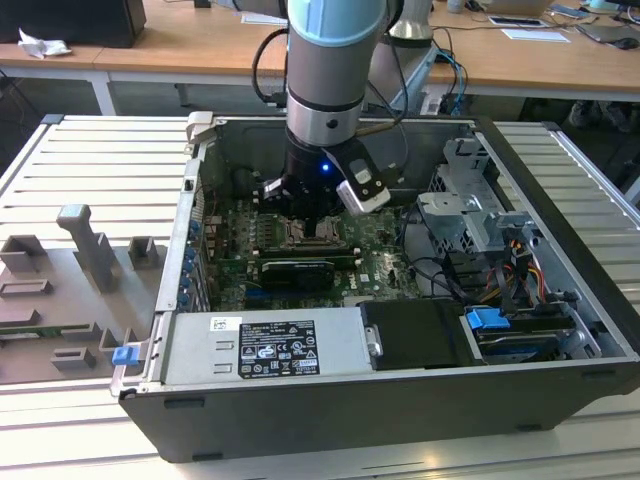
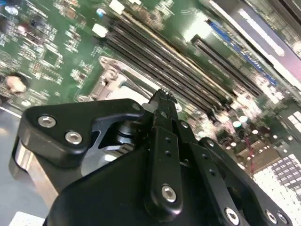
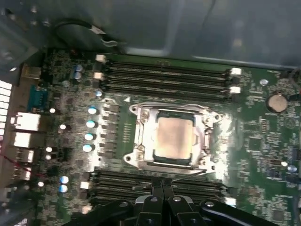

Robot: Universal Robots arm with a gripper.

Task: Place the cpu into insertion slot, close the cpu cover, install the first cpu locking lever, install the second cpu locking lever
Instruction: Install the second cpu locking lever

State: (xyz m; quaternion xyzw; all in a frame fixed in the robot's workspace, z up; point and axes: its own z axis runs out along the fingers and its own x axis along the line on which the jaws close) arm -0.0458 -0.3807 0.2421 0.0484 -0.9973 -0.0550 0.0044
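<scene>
The cpu sits in the insertion slot under its shut cpu cover, and the hand is pinched shut, holding nothing.

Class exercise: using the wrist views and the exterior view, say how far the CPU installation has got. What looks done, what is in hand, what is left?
Done: the cpu sits in the insertion slot, and the cpu cover lies flat around it.
In hand: the gripper, fingers together with nothing between them, is down at the socket's edge beside a thin locking lever.
Left: whether either lever is latched cannot be told, so both lever steps remain unconfirmed.
</scene>
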